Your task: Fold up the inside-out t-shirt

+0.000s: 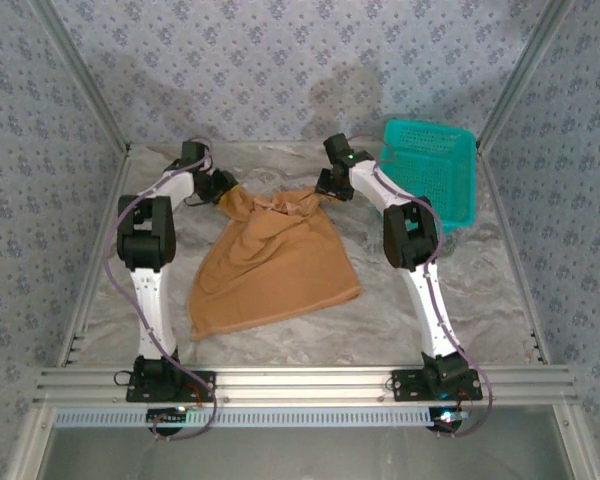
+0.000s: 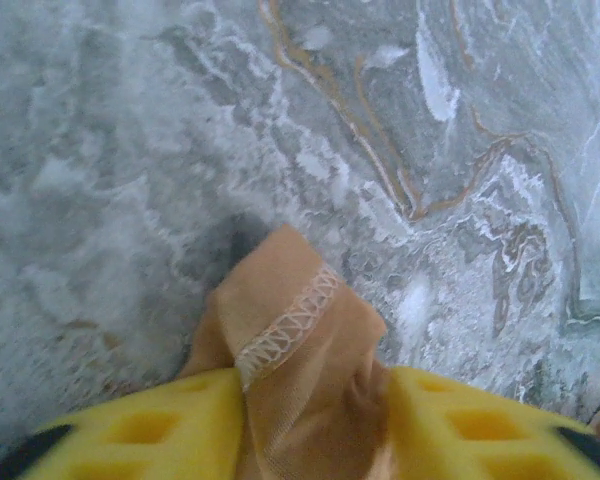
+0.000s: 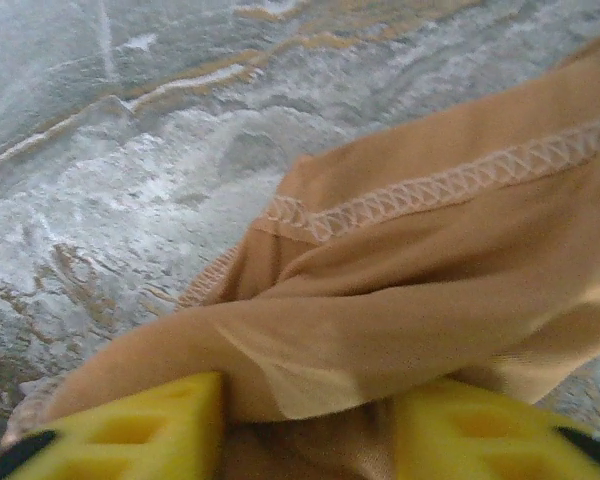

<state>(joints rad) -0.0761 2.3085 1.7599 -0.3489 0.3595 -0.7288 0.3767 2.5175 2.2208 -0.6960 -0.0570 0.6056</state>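
Tan fabric of the t-shirt (image 1: 275, 265) lies on the middle of the table (image 1: 460, 310), between the two arms. Its far edge is slack and bunched between the two far corners. The near part fans out on the table toward the arm bases, with soft creases running down from those corners. No fold is seen: the garment is presented as one loose, roughly triangular sheet, widest at its near edge. A zigzag-stitched hem (image 3: 430, 180) with exposed thread is seen at both far corners, which is consistent with an inside-out garment. Sleeves and label cannot be made out.

The left claw (image 1: 223, 187) is closing on the far left corner of the cloth; in the left wrist view a bunch of fabric lies between the yellow fingers (image 2: 150, 430). The right claw (image 1: 330, 185) is likewise closing on the far right corner, with cloth gathered between its fingers.

The task is judged to be at an early stage: the shirt is just being gripped, not yet stretched for laying flat, and every fold is left to be made.

A teal basket (image 1: 430, 170) stands at the far right of the table, apart from the shirt.
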